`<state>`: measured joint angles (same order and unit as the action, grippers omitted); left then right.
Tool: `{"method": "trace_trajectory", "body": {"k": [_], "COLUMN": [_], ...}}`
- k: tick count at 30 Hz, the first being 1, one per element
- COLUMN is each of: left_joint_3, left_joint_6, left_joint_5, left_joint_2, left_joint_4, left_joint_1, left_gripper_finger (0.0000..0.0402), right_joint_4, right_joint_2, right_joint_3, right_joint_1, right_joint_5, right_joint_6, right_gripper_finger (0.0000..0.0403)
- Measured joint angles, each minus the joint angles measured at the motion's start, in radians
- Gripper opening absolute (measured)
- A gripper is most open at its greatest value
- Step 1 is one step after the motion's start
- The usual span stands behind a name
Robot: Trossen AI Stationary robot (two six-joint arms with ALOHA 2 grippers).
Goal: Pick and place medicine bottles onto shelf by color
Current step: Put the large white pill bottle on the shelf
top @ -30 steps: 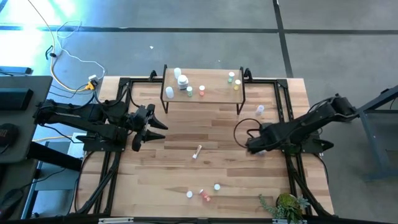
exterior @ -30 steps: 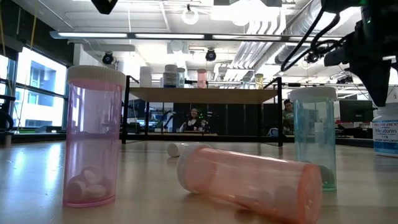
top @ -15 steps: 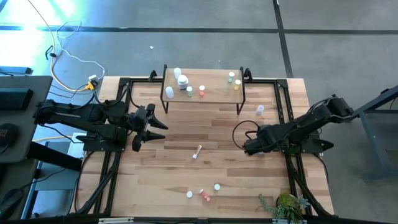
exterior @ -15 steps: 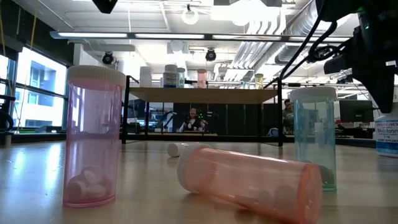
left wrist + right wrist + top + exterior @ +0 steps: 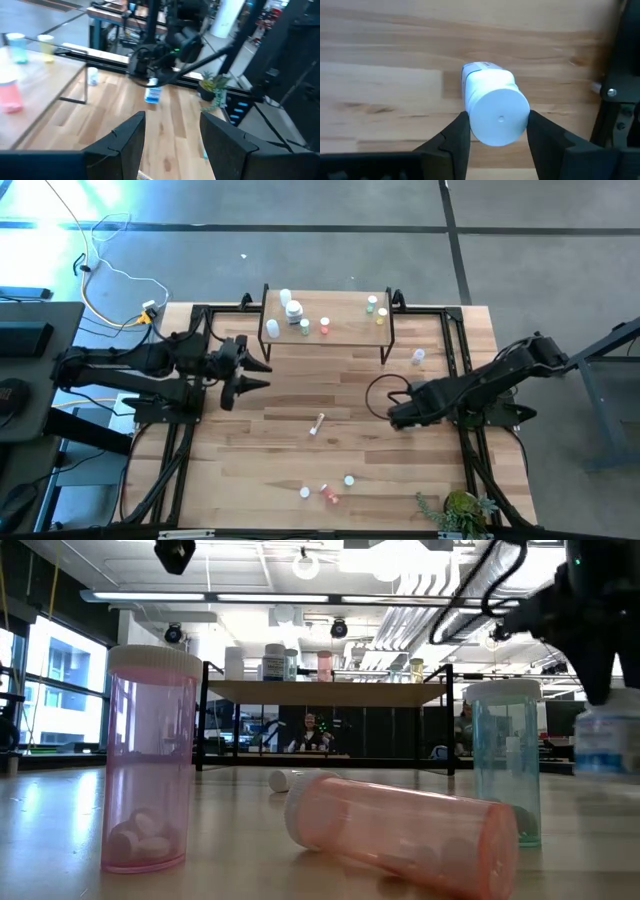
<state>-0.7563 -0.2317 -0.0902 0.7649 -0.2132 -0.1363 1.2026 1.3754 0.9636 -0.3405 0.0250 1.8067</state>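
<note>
My right gripper [image 5: 392, 416] is shut on a white medicine bottle with a blue label [image 5: 495, 107] over the table's right half; the bottle also shows in the left wrist view [image 5: 153, 94] and the low view [image 5: 603, 740]. My left gripper [image 5: 250, 375] is open and empty over the table's left half, near the shelf's left legs. The light-wood shelf [image 5: 345, 320] stands at the far middle with several small bottles on it. A pink bottle [image 5: 150, 770] and a blue-green one [image 5: 505, 760] stand near the front edge, and an orange-pink one [image 5: 400, 830] lies between them. My right gripper pinches the white bottle between its two fingers at its top end, on the sides of the white cap [image 5: 472, 125]. The fingers come from above, pointing down. The bottle hangs roughly upright below them, its base [image 5: 151, 100] clear of the table.
A small bottle [image 5: 318, 423] lies on its side mid-table. Another small vial [image 5: 417, 356] stands by the shelf's right legs. Black frame rails [image 5: 455, 350] run along both table sides, and a small plant [image 5: 460, 510] sits at the front right corner.
My right gripper has moved a little toward the table's left edge with the white bottle, which has risen off the table. My left gripper has moved toward the far edge and a little right, closer to the shelf, staying open.
</note>
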Motion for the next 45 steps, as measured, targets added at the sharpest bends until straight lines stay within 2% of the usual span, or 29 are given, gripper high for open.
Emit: {"method": "trace_trajectory", "body": {"k": [12,20,31,45], "left_joint_3": [0.000,0.000,0.000,0.000], "left_joint_6": [0.000,0.060,0.105,0.097], "left_joint_5": [-0.008,-0.106,-0.113,-0.111], "left_joint_2": [0.000,0.000,0.000,0.000], "left_joint_4": [0.000,0.000,-0.044,-0.098], "left_joint_1": [-0.187,-0.287,-0.383,-0.408], "left_gripper_finger": [0.0180,0.0180,0.0180,0.0180], "right_joint_4": [-0.006,-0.055,-0.140,-0.185], "right_joint_2": [0.000,0.000,0.000,0.000], "right_joint_3": [0.187,0.288,0.428,0.594], "right_joint_1": [0.005,0.077,0.233,0.466], "right_joint_5": [0.150,0.240,0.337,0.340], "right_joint_6": [-0.061,-0.174,-0.472,-0.958], "right_gripper_finger": [0.0148,0.0148,0.0148,0.0148]}}
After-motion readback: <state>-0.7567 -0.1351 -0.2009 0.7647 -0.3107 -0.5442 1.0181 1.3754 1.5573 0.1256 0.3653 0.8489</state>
